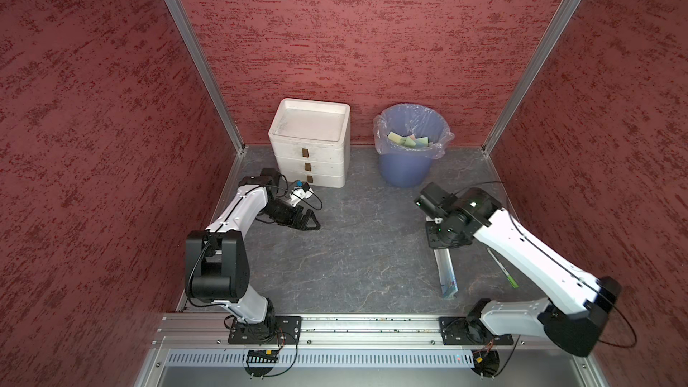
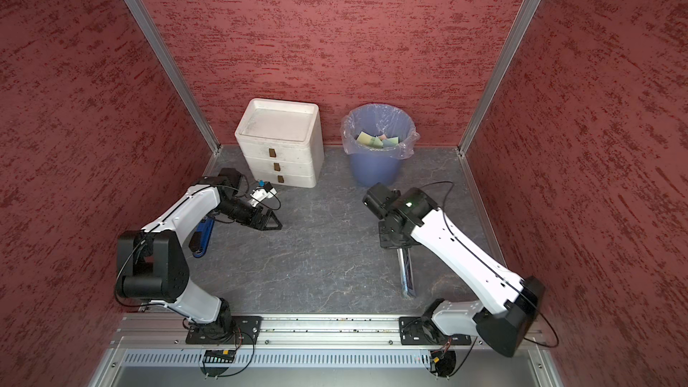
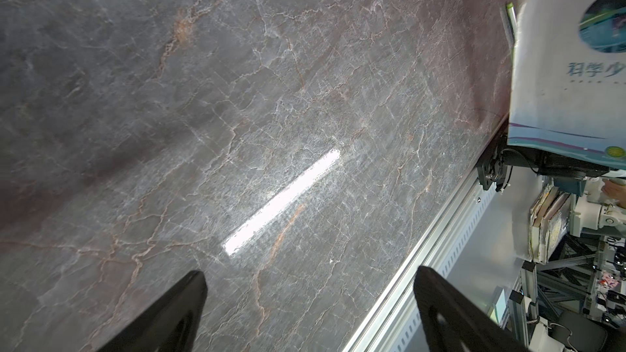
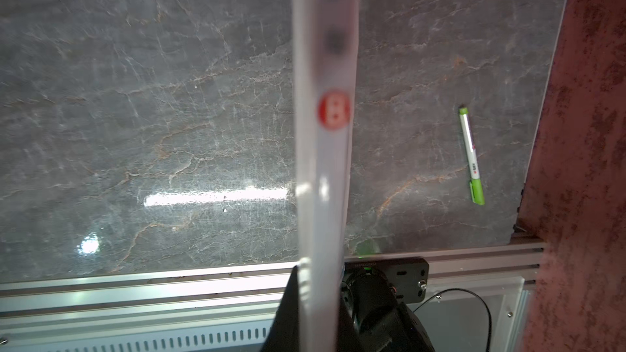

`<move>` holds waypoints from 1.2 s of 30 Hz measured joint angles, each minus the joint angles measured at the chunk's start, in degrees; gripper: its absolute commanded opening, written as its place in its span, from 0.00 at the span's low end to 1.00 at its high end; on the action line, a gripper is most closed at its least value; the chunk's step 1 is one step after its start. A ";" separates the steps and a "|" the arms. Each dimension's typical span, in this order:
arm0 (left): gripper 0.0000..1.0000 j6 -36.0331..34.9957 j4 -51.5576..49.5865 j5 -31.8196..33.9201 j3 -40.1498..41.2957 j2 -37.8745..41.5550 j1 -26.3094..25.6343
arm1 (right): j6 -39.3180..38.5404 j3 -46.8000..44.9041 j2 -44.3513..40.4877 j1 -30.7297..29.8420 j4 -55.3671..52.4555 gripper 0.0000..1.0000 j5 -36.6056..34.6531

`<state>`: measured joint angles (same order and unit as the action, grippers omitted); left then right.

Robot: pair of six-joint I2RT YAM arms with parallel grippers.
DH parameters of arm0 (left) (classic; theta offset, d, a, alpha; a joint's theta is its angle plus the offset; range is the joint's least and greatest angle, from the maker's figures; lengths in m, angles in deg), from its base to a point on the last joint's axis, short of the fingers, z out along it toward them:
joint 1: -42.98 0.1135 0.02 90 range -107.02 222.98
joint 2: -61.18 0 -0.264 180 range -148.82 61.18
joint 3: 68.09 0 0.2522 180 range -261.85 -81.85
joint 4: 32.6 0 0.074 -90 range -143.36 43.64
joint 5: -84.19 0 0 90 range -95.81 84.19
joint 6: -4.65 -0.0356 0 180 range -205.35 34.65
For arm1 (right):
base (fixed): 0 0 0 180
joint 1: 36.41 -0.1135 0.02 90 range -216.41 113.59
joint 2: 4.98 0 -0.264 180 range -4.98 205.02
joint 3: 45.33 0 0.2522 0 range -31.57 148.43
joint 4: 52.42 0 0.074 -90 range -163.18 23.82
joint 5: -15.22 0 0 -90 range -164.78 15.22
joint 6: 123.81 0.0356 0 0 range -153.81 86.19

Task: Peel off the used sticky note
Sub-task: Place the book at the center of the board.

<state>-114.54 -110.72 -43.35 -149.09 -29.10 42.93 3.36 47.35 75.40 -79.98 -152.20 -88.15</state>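
My right gripper (image 1: 439, 243) (image 2: 398, 245) is shut on a thin white book (image 1: 446, 273) (image 2: 406, 273) that it holds on edge, slanting down toward the front of the table. In the right wrist view the book's spine (image 4: 325, 130), with a red round mark, runs out from between the jaws of the right gripper (image 4: 318, 282). My left gripper (image 1: 311, 220) (image 2: 273, 222) (image 3: 311, 274) stands wide open and holds nothing, low over the table at the left. The book's cover (image 3: 569, 79) shows in the left wrist view. The used sticky note is out of view.
A white three-drawer box (image 1: 309, 143) stands at the back left. Beside it a blue bin (image 1: 409, 173) with a plastic liner holds several coloured paper squares. A green and white pen (image 1: 502, 268) (image 4: 471, 157) lies near the right wall. A blue and black object (image 2: 203, 236) lies under the left arm.
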 measured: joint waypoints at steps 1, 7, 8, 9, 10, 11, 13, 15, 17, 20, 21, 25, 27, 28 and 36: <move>1.00 -0.04 -0.13 0.00 0.02 0.33 0.15 | 0.70 -0.15 3.15 -1.29 1.38 0.00 0.33; 1.00 -0.39 -0.44 0.11 0.13 1.53 1.20 | 6.03 -0.39 16.96 -8.39 16.46 0.02 5.92; 1.00 -0.48 -0.44 0.09 0.24 1.55 1.31 | 6.88 0.17 18.84 -9.25 18.10 0.06 6.69; 1.00 -0.68 -0.44 0.11 0.42 1.57 1.44 | 7.58 0.94 20.61 -9.88 19.58 0.08 7.26; 1.00 -0.79 -0.48 0.11 0.55 1.57 1.53 | 8.28 2.12 22.67 -10.47 20.90 0.09 7.78; 1.00 -0.92 -0.55 0.13 0.72 1.57 1.62 | 8.94 3.21 24.48 -10.93 22.25 0.10 8.41; 1.00 -1.22 -0.66 0.17 0.92 1.57 1.73 | 10.01 5.46 27.78 -11.58 25.24 0.13 9.77; 1.00 -1.33 -0.74 0.17 0.94 1.57 1.73 | 11.10 7.43 30.42 -12.04 28.04 0.24 10.93; 1.00 -1.42 -0.74 0.26 0.96 1.57 1.77 | 12.07 8.94 32.28 -12.28 30.21 0.31 11.78; 1.00 -1.53 -0.74 0.37 1.07 1.57 1.88 | 13.42 11.21 34.75 -12.44 32.96 0.57 13.00; 1.00 -1.53 -0.74 0.39 1.07 1.57 1.92 | 13.77 11.96 35.50 -12.48 33.83 0.64 13.29; 1.00 -1.55 -0.72 0.50 1.14 1.57 1.99 | 14.93 13.75 36.57 -12.48 36.85 0.82 14.21; 1.00 -1.57 -0.72 0.57 1.31 1.57 1.99 | 14.91 14.01 36.41 -12.46 38.27 0.83 14.67; 1.00 -1.57 -0.74 0.59 1.40 1.57 1.99 | 14.88 13.99 36.20 -12.41 39.01 0.84 14.88; 1.00 -1.27 0.31 0.76 2.03 1.75 2.03 | 14.40 -4.85 17.11 -6.10 47.25 0.86 17.16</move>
<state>-115.80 -110.42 -42.58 -147.06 -27.35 44.96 17.76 42.50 92.51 -86.08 -104.94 -70.99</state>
